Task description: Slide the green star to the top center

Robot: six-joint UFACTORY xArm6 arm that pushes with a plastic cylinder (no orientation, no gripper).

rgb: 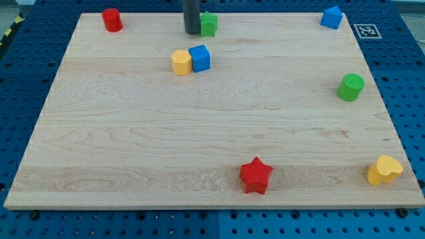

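— Where is the green star (209, 24) relative to you?

— At my 3 o'clock, touching or just beside my tip (192, 32). It sits at the board's (133, 133) 12 o'clock edge, near the middle of the top.

— Is your pincer spread or pinching?

— I carry none; I end in a plain rod, so nothing opens or closes. I only push.

— Which way would a push go?

— I stand on the star's 9 o'clock side, so a push from here drives it toward 3 o'clock. I judge it already roughly top center, so only a small nudge, if any, is needed.

— Anything in the way?

— The yellow block (180, 62) and blue cube (200, 58) lie toward 6 o'clock, apart from the star.
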